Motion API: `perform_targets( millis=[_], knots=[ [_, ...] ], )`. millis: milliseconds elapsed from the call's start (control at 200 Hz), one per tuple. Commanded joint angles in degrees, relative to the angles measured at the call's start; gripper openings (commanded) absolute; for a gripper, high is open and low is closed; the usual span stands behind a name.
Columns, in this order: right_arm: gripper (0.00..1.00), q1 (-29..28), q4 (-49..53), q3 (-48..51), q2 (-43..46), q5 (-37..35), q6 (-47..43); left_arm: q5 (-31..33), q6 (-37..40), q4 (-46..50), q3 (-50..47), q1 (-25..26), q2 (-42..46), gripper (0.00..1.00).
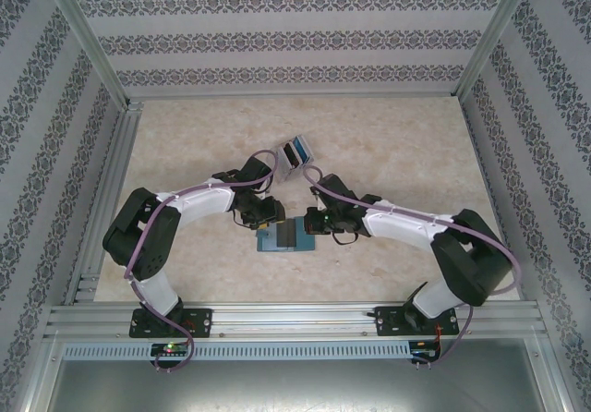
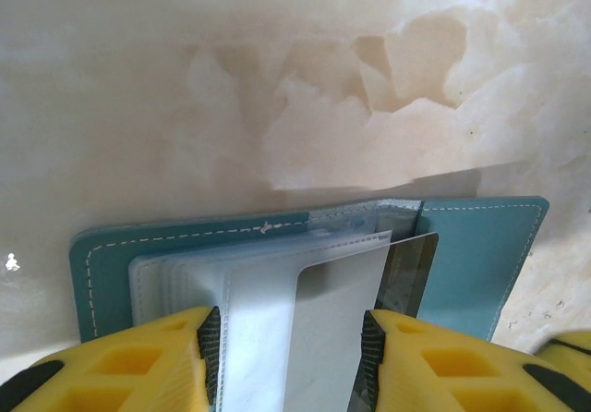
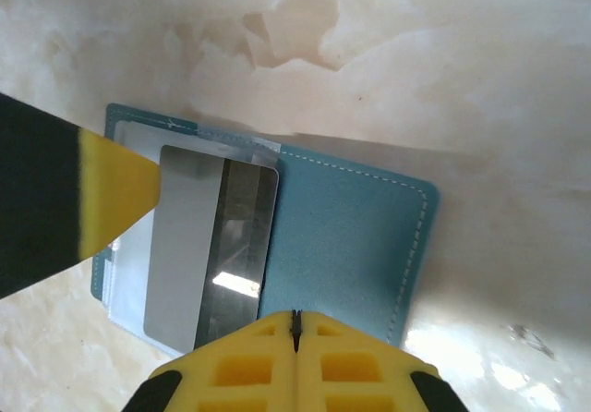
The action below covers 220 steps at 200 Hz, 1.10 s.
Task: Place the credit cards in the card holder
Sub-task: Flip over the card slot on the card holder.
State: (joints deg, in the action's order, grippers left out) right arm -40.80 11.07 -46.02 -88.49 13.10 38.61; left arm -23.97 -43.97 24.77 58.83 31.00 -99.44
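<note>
Yellow left gripper [image 2: 291, 357] is sitting half open astride the clear sleeves [image 2: 185, 287] of the teal card holder [image 3: 351, 236], which is lying open on the table [image 1: 416, 144] between the arms. Silver credit card [image 3: 208, 246] is looking partway into a sleeve, and the right gripper [image 3: 295, 331] is moving closed, empty tips over the bare teal flap beside it. I'd be sliding it straight in while the sleeve's pinned. Clear box [image 1: 297, 153] with what look like more cards is waiting behind, nothing's blocking
</note>
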Motion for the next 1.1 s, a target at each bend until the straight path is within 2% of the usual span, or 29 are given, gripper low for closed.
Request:
perform_targets(
  millis=[0,585,724,864,1094],
  knots=[
    [0.03,-1.02,-1.74,-0.81,-4.37,2.86,0.20,-0.93,-0.82,-0.96,-0.36,-0.15,-0.40,0.46],
    [0.06,-3.76,-5.86,-5.56,-17.17,5.23,1.29,-2.29,-1.68,-1.57,-0.72,-0.15,1.21,0.46],
    [0.12,-3.86,-10.77,-5.84,-19.66,9.90,2.56,-1.96,-1.59,-0.64,-0.44,-0.14,2.70,0.46],
    [0.14,-4.27,-16.38,-5.18,-21.52,13.47,4.57,-1.61,-1.11,0.73,-0.38,-0.62,4.01,0.46],
    [0.15,-5.51,-15.20,-6.22,-23.15,11.73,3.81,0.35,0.43,3.60,-1.06,-3.67,7.46,0.46]
  ],
)
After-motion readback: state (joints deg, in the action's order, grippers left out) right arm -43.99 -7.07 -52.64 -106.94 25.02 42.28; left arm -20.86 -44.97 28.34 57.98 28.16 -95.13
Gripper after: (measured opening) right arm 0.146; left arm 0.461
